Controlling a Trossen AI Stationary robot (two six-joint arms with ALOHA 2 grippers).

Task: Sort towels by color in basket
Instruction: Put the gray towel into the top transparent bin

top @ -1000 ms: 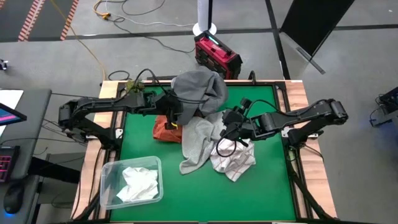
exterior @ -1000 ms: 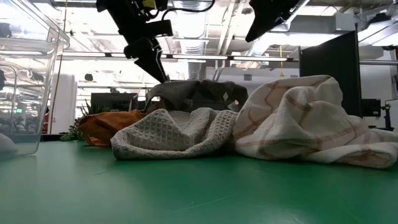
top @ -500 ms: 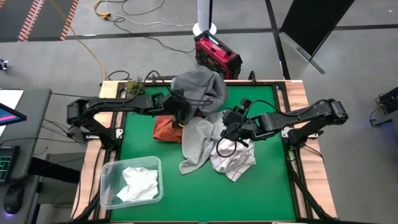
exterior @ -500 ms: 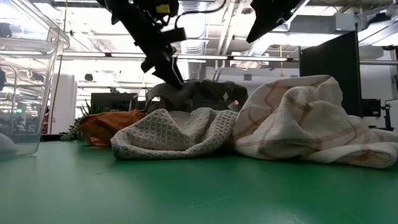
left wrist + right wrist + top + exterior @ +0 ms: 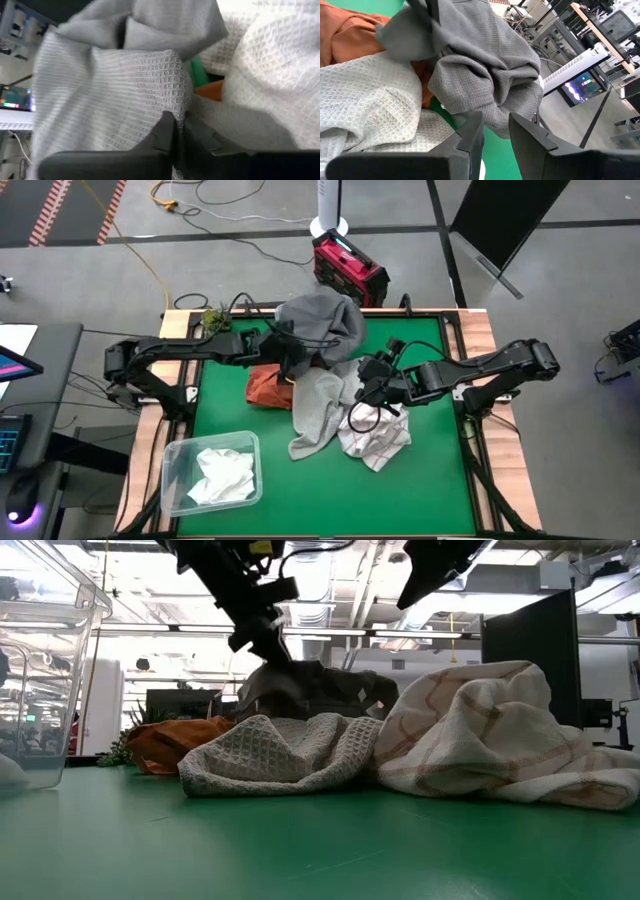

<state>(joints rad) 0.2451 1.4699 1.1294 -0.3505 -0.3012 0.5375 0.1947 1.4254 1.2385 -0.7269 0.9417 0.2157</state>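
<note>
Your left gripper (image 5: 293, 368) has its fingers (image 5: 165, 132) closed together on a fold of grey waffle cloth, at the place where the dark grey towel (image 5: 322, 323) meets the light grey towel (image 5: 318, 408) in the middle of the pile. I cannot tell for certain which of the two it pinches. Your right gripper (image 5: 368, 388) hangs above the right side of the pile, its fingers (image 5: 470, 131) a little apart and holding nothing.

The rust orange towel (image 5: 268, 387) lies on the left of the pile, partly under the grey ones. The white towel with thin red lines (image 5: 378, 442) lies at the near right, on the green surface (image 5: 437, 480).

I judge the task is only at its start. The clear basket (image 5: 175, 455), at the near left, holds one white towel (image 5: 222, 475); four towels are not yet sorted.

A grey plaid towel does not show in any view; it may be buried. The left wrist view is filled with cloth, so the contact itself is hard to see.
</note>
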